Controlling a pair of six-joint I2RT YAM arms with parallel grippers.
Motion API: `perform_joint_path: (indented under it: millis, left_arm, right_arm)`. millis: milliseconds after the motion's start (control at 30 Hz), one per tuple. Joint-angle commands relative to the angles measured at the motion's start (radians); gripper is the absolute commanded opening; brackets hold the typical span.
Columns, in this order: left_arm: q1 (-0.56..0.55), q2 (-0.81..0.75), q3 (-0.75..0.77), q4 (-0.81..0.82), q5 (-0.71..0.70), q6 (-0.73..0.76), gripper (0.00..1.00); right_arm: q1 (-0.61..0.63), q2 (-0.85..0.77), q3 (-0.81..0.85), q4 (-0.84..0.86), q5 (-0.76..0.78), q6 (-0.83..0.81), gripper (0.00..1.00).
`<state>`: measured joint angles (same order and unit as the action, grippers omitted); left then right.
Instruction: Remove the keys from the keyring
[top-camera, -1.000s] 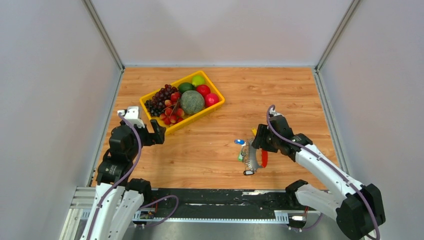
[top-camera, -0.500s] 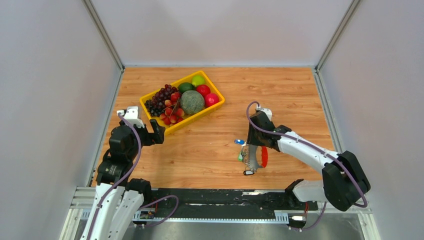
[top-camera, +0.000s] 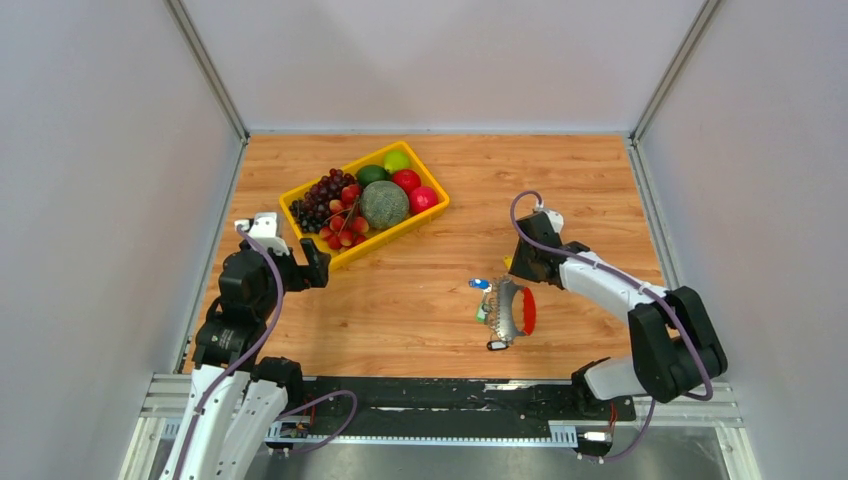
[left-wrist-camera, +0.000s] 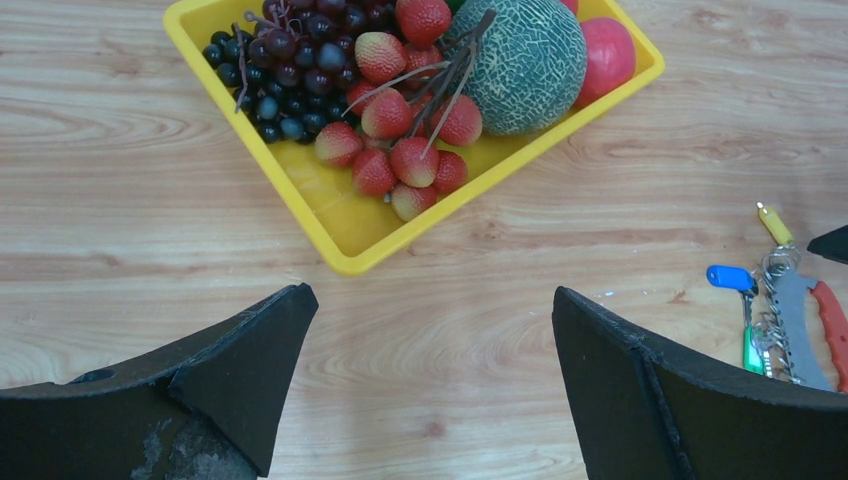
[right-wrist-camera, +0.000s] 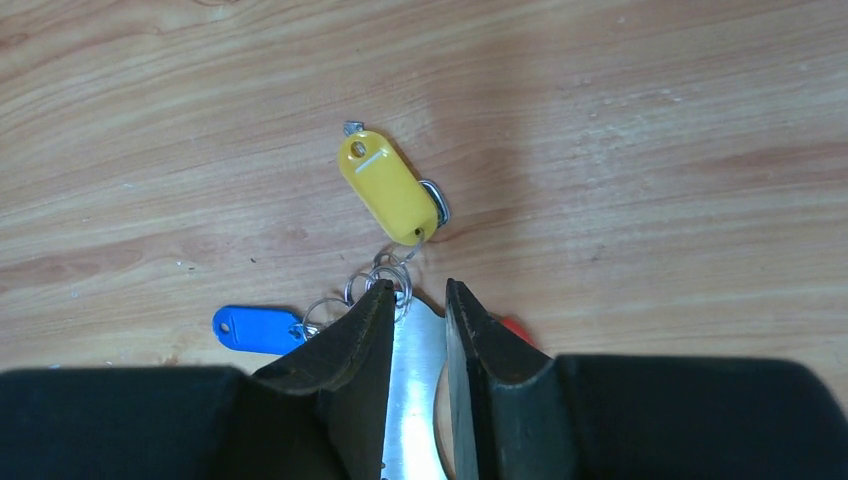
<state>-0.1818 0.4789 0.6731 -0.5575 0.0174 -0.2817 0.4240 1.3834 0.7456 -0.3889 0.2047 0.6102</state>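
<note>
Fingers of right gripper (right-wrist-camera: 417, 300) closing above silvery-grey curved metal keyring (right-wrist-camera: 418, 380) — left gripper (left-wrist-camera: 430, 295) spread wide. Green-headed key (left-wrist-camera: 750, 348) shows in left wrist view, not right.

In the right wrist view the silvery blade of the keyring (right-wrist-camera: 415, 385) runs out of sight beneath the right gripper (right-wrist-camera: 418, 290). The pads do not press on it. The red tag (right-wrist-camera: 515, 326) shows only as a sliver. In the left wrist view the far end of the fruit tray (left-wrist-camera: 335, 215) is cut off by the picture's edge.
</note>
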Motion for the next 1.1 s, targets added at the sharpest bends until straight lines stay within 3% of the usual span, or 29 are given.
perform_joint_path:
  millis: [0, 300, 367, 433, 467, 600, 800, 967, 1067]
  left_arm:
    - [-0.003, 0.003, -0.002, 0.022, -0.006, 0.017, 1.0]
    - [-0.003, 0.024, -0.003, 0.022, -0.008, 0.016, 1.0]
    - [-0.004, 0.029, -0.004, 0.022, -0.008, 0.017, 1.0]
    - [-0.004, 0.037, -0.004, 0.023, -0.007, 0.017, 1.0]
    - [-0.004, 0.045, -0.005, 0.023, -0.007, 0.016, 1.0]
    - [-0.003, 0.072, -0.008, 0.029, 0.011, 0.007, 1.0]
    - [-0.023, 0.153, 0.01, 0.047, 0.125, -0.061, 0.98]
    - [-0.06, 0.183, -0.043, 0.194, 0.317, -0.2, 0.97]
    - [-0.133, 0.19, -0.051, 0.281, 0.332, -0.238, 0.97]
  right_arm:
    - [-0.011, 0.03, 0.024, 0.085, -0.06, 0.019, 0.28]
    - [-0.015, 0.09, -0.026, 0.135, -0.131, 0.061, 0.26]
    - [-0.017, 0.095, -0.048, 0.162, -0.158, 0.068, 0.19]
    - [-0.016, 0.097, -0.053, 0.176, -0.185, 0.057, 0.03]
    - [-0.016, 0.094, -0.049, 0.176, -0.187, 0.042, 0.0]
    - [-0.013, 0.046, -0.03, 0.183, -0.27, -0.02, 0.0]
    - [0.062, -0.11, -0.039, 0.305, -0.558, -0.185, 0.0]
    - [0.119, -0.181, -0.014, 0.336, -0.764, -0.243, 0.0]
    - [0.146, -0.194, 0.012, 0.337, -0.884, -0.26, 0.0]
